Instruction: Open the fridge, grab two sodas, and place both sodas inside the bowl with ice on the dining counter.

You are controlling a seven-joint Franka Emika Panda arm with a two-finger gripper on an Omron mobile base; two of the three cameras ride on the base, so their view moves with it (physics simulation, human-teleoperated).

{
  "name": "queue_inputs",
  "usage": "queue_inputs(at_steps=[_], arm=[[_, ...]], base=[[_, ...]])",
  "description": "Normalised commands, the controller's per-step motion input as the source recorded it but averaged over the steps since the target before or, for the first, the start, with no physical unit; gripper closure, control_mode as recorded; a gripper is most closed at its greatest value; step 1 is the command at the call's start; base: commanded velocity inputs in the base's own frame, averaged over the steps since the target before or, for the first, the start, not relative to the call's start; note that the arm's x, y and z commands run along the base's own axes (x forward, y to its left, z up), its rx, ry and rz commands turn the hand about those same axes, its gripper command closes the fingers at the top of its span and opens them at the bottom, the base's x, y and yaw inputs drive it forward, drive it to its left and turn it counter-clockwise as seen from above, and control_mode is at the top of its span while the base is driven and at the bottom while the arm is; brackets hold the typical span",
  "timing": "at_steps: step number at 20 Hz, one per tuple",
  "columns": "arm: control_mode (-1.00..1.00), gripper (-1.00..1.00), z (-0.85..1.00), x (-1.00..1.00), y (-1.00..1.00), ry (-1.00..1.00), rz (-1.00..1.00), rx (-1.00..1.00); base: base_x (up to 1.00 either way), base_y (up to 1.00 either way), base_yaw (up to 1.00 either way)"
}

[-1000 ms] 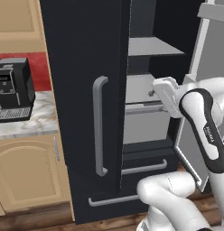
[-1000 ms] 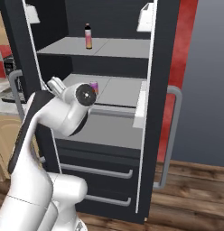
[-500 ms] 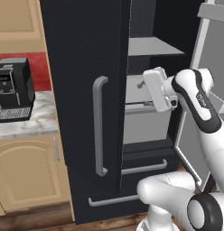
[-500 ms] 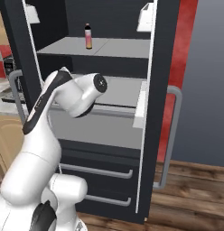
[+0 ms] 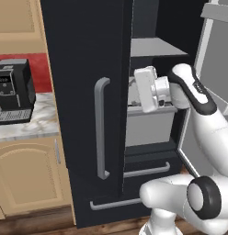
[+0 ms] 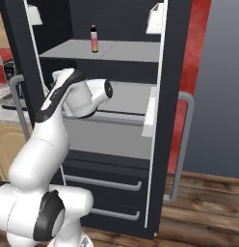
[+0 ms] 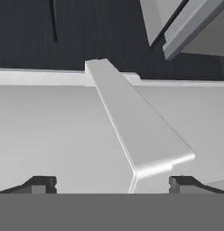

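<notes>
Left base view: we see the tall black-navy double-door fridge with its right door swung wide, and our white arm's two-finger gripper reaching into the opening at the level of the grey middle shelf. The partly open left door's long grey bar handle hangs beside and below the gripper, toward the black coffee machine, which sits well off on that same side. In the hand view our gripper has its fingertips spread wide apart with nothing between them, facing the pale grey inner side of the left door. The slim pink-orange bottle with a dark cap stands upright one shelf above the gripper.
</notes>
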Motion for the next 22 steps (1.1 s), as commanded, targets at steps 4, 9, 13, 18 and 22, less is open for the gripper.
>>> queue_inputs(at_steps=[4, 9, 13, 18, 22], arm=[[-1.0, -1.0, 0.0, -0.2, 0.49, 0.0, 0.19, 0.08], [-1.0, -1.0, 0.0, -0.38, 0.5, 0.0, 0.2, 0.04], [-1.0, -1.0, 0.0, -0.49, 0.5, 0.0, 0.21, 0.02], [-1.0, -1.0, 0.0, -0.41, 0.66, 0.01, 0.17, 0.01], [-1.0, -1.0, 0.05, -0.2, 0.76, 0.05, 0.13, 0.0]], base=[[0.0, 0.0, 0.0], [0.0, 0.0, 0.0], [0.0, 0.0, 0.0], [0.0, 0.0, 0.0], [0.0, 0.0, 0.0]])
